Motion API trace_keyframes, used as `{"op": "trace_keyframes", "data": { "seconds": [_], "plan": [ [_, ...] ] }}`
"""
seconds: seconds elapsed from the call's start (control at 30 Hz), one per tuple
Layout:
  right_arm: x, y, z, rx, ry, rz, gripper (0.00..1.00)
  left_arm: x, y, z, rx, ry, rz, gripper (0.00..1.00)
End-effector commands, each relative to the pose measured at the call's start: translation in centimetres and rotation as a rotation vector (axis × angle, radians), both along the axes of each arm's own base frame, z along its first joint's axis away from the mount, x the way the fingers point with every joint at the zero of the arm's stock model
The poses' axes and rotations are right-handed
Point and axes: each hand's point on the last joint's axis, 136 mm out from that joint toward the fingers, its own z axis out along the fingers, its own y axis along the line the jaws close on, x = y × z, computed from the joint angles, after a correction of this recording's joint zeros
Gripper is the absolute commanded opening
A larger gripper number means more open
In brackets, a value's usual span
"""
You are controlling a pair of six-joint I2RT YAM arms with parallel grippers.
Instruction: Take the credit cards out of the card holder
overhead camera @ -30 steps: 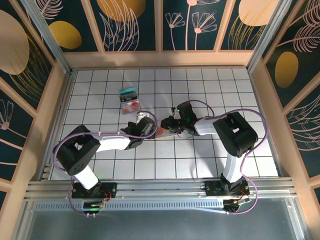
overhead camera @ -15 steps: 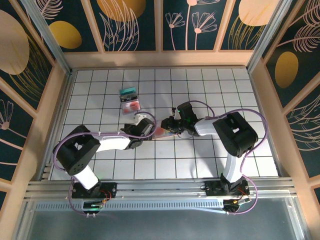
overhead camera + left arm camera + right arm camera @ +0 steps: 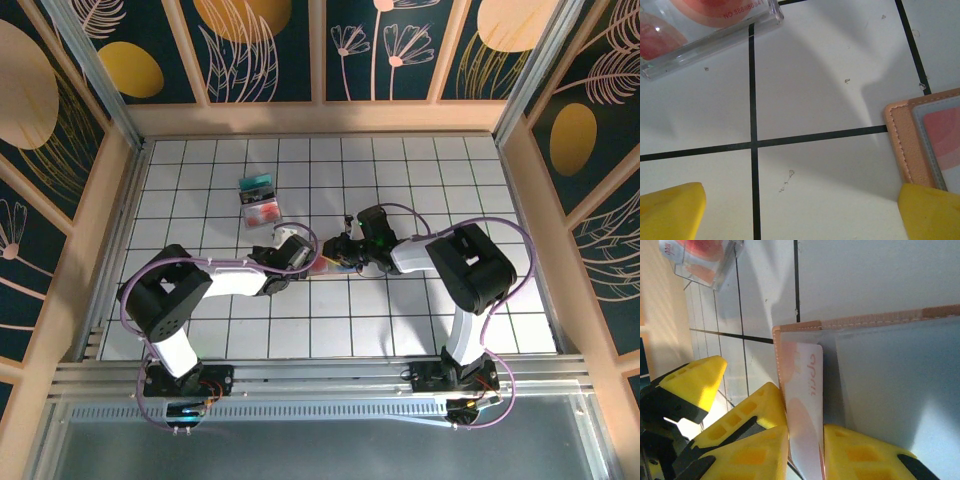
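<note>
Top view: card holder [image 3: 322, 263] lies mid-table on the tiled table [image 3: 400, 310], boxed in between left gripper [image 3: 300, 250] and right gripper [image 3: 337, 254]. Well apart, up-left: teal card [image 3: 256, 185], with a clear case [image 3: 263, 211] just below it. Finger detail is too small to read here.

Left wrist view: left gripper [image 3: 800, 210] has its fingers spread wide, bare tile between them. One fingertip [image 3: 930, 212] sits at the corner of the card holder [image 3: 905, 145], which shows a stitched pinkish-brown rim and a grey inner border. The clear case [image 3: 715, 37] holds a red-and-white card [image 3: 705, 10].

Right wrist view: right gripper [image 3: 805, 437] has its fingers part open at the edge of the card holder [image 3: 865, 320], not yet closed. A white-pink card [image 3: 802, 385] sits in the pocket there and runs down between them, with grey-blue lining beside it.
</note>
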Motion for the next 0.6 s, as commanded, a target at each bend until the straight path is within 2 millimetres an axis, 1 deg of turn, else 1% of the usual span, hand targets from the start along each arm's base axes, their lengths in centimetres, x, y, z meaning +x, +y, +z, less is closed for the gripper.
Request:
{"op": "trace_keyframes", "data": {
  "seconds": [0.0,0.03,0.1,0.2,0.3,0.4,0.57],
  "plan": [
    [-0.4,1.4,1.6,0.096,-0.025,0.050,0.24,-0.5,-0.5,-1.2,-0.005,0.043,-0.030,0.99],
    [-0.4,1.5,1.7,0.101,-0.026,0.053,0.24,-0.6,-0.5,-1.2,-0.006,0.045,-0.031,0.99],
    [-0.5,1.8,1.8,0.119,-0.026,0.062,0.20,-0.6,-0.5,-1.2,-0.004,0.046,-0.030,0.99],
    [-0.6,2.0,1.9,0.129,-0.025,0.066,0.20,-0.6,-0.4,-1.2,0.000,0.046,-0.030,0.99],
    [-0.5,1.9,1.3,0.101,-0.014,0.058,0.21,-0.5,-0.5,-1.2,-0.002,0.046,-0.031,0.99],
    [-0.4,1.7,0.3,0.051,0.003,0.056,0.21,-0.5,-0.5,-1.2,0.000,0.050,-0.032,0.99],
    [-0.6,2.1,0.1,0.058,0.015,0.068,0.20,-0.4,-0.6,-1.2,0.007,0.051,-0.034,0.99]
  ]
}}
